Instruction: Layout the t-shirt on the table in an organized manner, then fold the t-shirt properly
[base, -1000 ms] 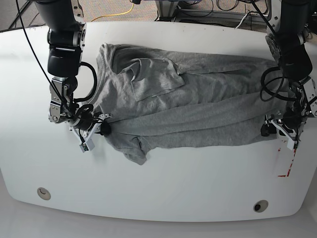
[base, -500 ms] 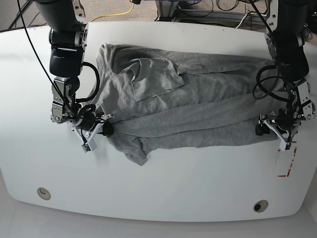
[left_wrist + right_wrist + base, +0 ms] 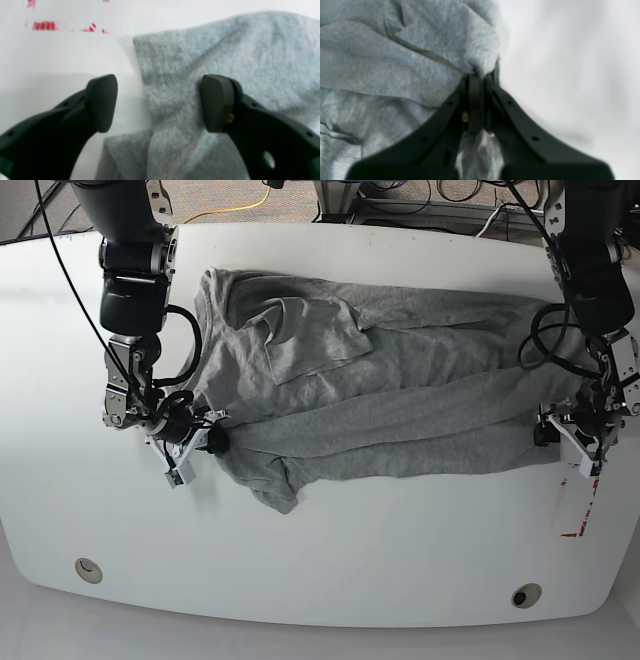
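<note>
t-shirt [image 3: 390,395] lay rumpled across the table [image 3: 320,560] | soft, light, likely to sag; best held at hem corners | right gripper [image 3: 476,82] pinched a fold | left gripper [image 3: 160,102] gaped wide over its edge

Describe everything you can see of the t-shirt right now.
The t-shirt is heather-grey, soft knit by its look, lying lengthwise across the white table, folded over itself with long creases. One sleeve is flipped onto the body; another bunch of cloth sticks out at the near edge. No print shows. The right gripper is shut on a pinched bunch at one end. The left gripper stands open at the other end, one finger over the cloth, the other over bare table.
</note>
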Controlling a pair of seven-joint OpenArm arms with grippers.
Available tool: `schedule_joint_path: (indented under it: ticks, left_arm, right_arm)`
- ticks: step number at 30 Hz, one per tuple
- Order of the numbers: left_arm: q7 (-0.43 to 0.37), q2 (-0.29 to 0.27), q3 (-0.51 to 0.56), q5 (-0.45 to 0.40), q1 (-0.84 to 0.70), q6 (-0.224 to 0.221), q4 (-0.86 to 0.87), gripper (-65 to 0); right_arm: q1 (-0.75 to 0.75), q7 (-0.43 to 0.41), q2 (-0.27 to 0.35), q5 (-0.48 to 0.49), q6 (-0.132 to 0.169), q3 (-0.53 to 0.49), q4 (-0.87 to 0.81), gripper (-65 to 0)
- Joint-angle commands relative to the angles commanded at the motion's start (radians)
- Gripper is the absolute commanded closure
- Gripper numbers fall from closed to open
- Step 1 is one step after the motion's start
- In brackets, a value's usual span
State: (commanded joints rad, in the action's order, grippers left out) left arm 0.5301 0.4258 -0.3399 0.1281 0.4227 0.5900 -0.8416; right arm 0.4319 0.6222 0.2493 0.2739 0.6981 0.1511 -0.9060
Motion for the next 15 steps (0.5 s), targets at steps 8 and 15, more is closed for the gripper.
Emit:
schedule_joint_path:
  ticks: [8, 15]
  left_arm:
    - [-0.011, -0.005, 0.006, 0.002, 0.017, 0.000, 0.097, -48.3]
    - [-0.069, -0.008, 0.008, 0.002, 0.064, 0.000, 0.212, -47.8]
  right_arm:
    - [0.000, 0.000, 0.000, 0.000, 0.000, 0.000, 0.000, -0.2]
    - [0.000, 0.000, 0.000, 0.000, 0.000, 0.000, 0.000, -0.2]
